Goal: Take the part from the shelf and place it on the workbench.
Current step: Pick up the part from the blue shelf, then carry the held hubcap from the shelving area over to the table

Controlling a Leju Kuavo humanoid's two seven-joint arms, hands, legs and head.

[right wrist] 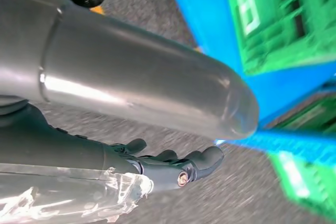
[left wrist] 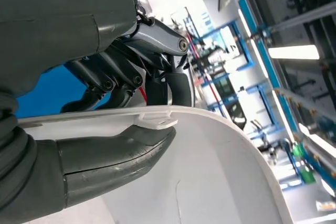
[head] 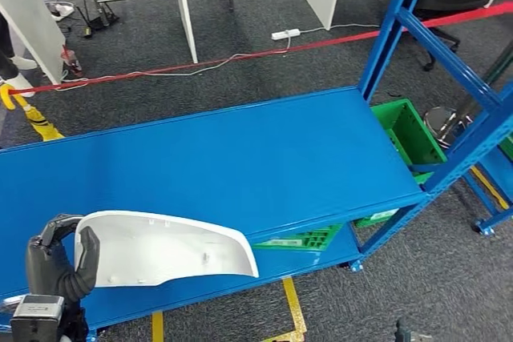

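We face the blue shelf [head: 242,158], its broad top deck running across the head view, with a green crate [head: 406,130] tucked at its far right end and grey carpet all around. White table legs [head: 184,10] stand well beyond the shelf, past a red tape strung above the floor; whether that is the workbench we cannot tell. Next in size is the part [head: 163,247], a long white curved shell held over the near edge of the deck, its narrow end pointing right; it is already lifted clear. Our left hand [head: 60,266] grips its left end: in the left wrist view the thumb [left wrist: 118,150] presses along the inner white face while the dark fingers [left wrist: 118,77] wrap over the rim from the other side, so the grasp looks firm. Our right hand [right wrist: 174,166] hangs low beside the shelf over the carpet, holding nothing, its fingers stretched out and only lightly curled. We judge the task about a third done: the part is grasped, but carrying it to the workbench and setting it down both remain.
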